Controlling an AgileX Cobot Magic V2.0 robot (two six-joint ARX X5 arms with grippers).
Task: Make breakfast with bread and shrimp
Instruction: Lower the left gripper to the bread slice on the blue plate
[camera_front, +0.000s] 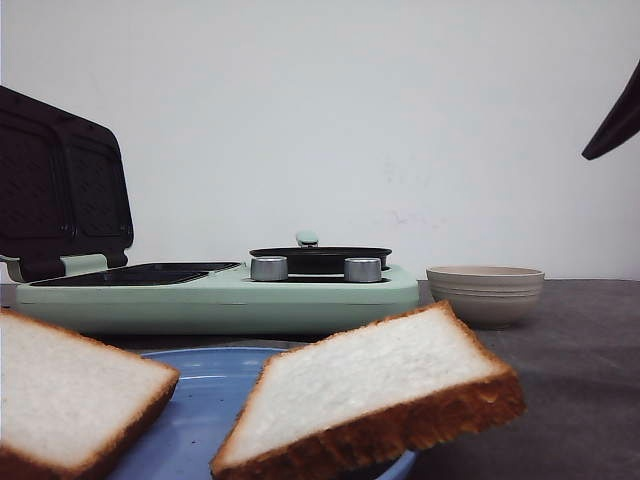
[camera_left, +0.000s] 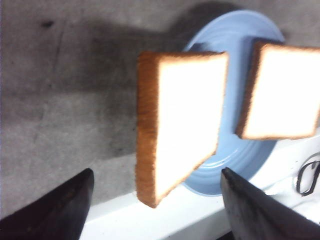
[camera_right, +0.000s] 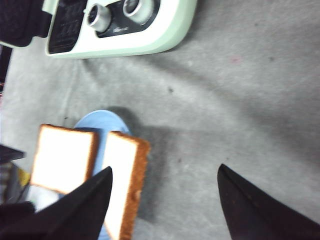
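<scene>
Two bread slices (camera_front: 372, 398) on plate (camera_front: 205, 405), before breakfast maker (camera_front: 220, 290); bowl (camera_front: 485, 292) right of it.

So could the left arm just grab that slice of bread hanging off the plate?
Probably yes. The left gripper is open above the overhanging slice on the blue plate, and nothing lies between them.

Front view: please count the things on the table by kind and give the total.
Bread slices: 2
Blue plate: 1
Green breakfast maker: 1
Black pan on it: 1
Beige bowl: 1
Total: 6
</scene>
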